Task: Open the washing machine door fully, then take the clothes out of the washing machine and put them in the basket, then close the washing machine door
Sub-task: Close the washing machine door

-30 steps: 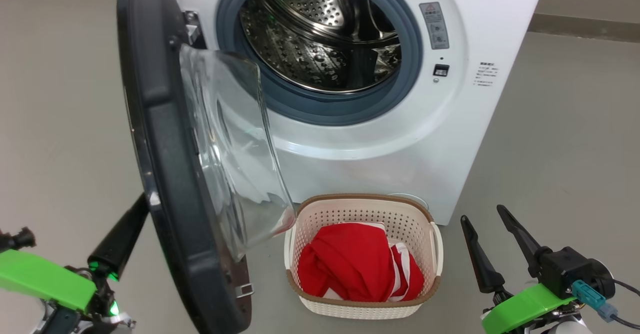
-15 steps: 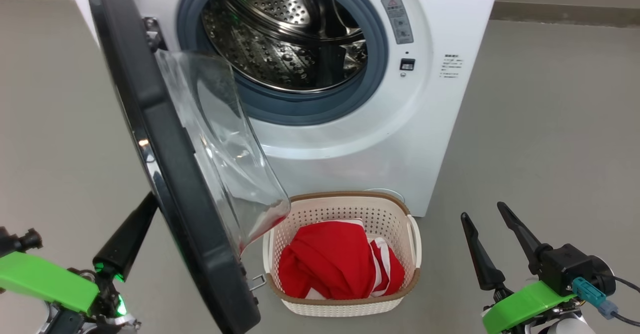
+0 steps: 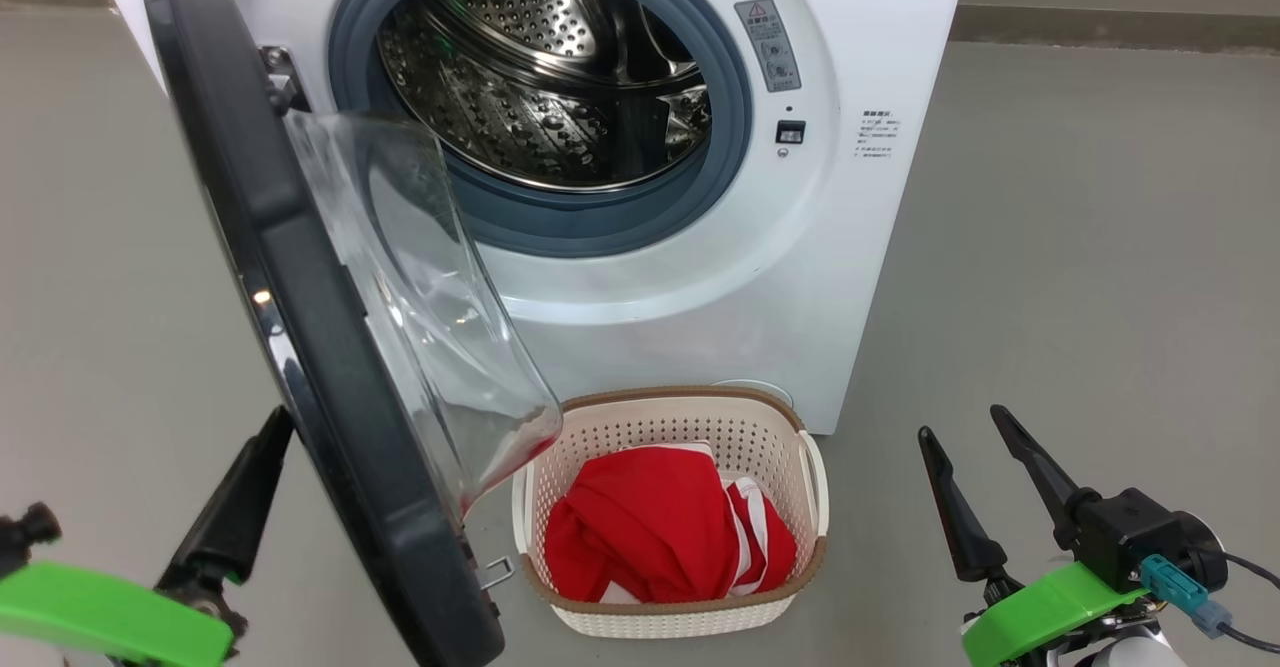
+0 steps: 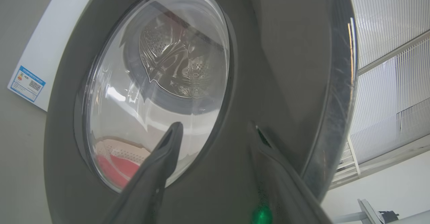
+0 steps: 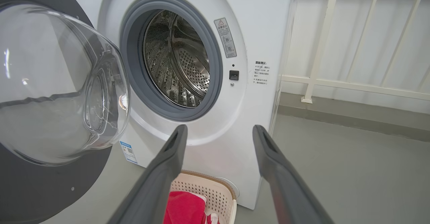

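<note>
**Door swung wide, clothes in basket, both grippers spread and empty**

In the head view the door (image 3: 300, 347) is seen nearly edge-on. Its long axis runs from 11 o'clock, at the hinge, down to 5 o'clock. Its clear window (image 3: 420, 297) bulges toward 3 o'clock, the side of the washer (image 3: 700, 277). The drum (image 3: 540, 77) is laid bare at 12 o'clock, its mouth turned toward the camera.

The basket (image 3: 680, 399) stands on the floor (image 3: 1080, 247) against the washer's foot, at 6 o'clock from the drum. Its mouth faces up and a handle (image 3: 812, 477) sits on its 3 o'clock side. The clothes (image 3: 650, 532) are heaped inside it, and a white-striped fold lies at their 3 o'clock edge.

The left gripper (image 4: 215, 125) is held behind the door. In the left wrist view its fingers are spread wide and point at the door's outer face, with nothing clasped between them. Whether they touch the face cannot be told. Through the glass in that view the drum and a patch of red in the basket are made out, and a blue label (image 4: 27, 83) is seen on the washer at 9 o'clock.

The right gripper (image 3: 960, 423) hangs at 4 o'clock in the head view, well apart from the basket. Its fingers are parted and empty and point toward 11 o'clock. In the right wrist view the bowl's inner side is shown, along with a white railing (image 5: 319, 49) at 2 o'clock.
</note>
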{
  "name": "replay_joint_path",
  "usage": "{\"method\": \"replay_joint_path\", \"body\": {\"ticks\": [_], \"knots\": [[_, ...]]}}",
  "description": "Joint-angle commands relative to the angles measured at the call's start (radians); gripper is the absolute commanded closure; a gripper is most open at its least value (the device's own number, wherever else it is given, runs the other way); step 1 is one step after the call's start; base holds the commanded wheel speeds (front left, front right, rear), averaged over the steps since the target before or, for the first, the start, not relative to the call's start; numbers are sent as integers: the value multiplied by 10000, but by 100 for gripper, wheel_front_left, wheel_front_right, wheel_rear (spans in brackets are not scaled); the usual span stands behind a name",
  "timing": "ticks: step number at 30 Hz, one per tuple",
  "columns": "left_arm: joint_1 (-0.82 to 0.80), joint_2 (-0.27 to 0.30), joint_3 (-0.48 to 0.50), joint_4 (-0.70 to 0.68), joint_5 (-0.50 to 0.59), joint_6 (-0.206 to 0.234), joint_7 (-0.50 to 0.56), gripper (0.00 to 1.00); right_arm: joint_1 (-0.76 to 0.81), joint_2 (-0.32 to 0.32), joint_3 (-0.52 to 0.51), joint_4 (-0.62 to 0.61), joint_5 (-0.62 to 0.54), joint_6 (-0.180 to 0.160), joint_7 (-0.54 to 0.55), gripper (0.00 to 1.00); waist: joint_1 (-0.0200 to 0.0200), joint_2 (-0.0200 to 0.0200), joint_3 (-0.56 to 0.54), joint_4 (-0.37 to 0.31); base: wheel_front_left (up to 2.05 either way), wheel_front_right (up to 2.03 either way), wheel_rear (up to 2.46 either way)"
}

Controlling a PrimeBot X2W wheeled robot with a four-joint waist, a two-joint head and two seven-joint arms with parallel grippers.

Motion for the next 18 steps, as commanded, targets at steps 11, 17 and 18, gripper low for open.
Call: {"method": "replay_joint_path", "body": {"ticks": [11, 17, 18], "knots": [[414, 909, -582, 1165, 4861, -1403, -4448, 0, -263, -61, 275, -216, -9, 4, -65, 0, 0, -1, -33, 125, 0, 0, 0], [503, 1165, -1105, 2225, 7075, -1306, -6411, 0, -299, -81, 314, -237, -36, 4, -65, 0, 0, -1, 90, 137, 0, 0, 0], [477, 1161, -1126, 2339, 7352, -1243, -6535, 0, -303, -86, 310, -240, -34, 4, -65, 0, 0, -1, 117, 142, 0, 0, 0]]}}
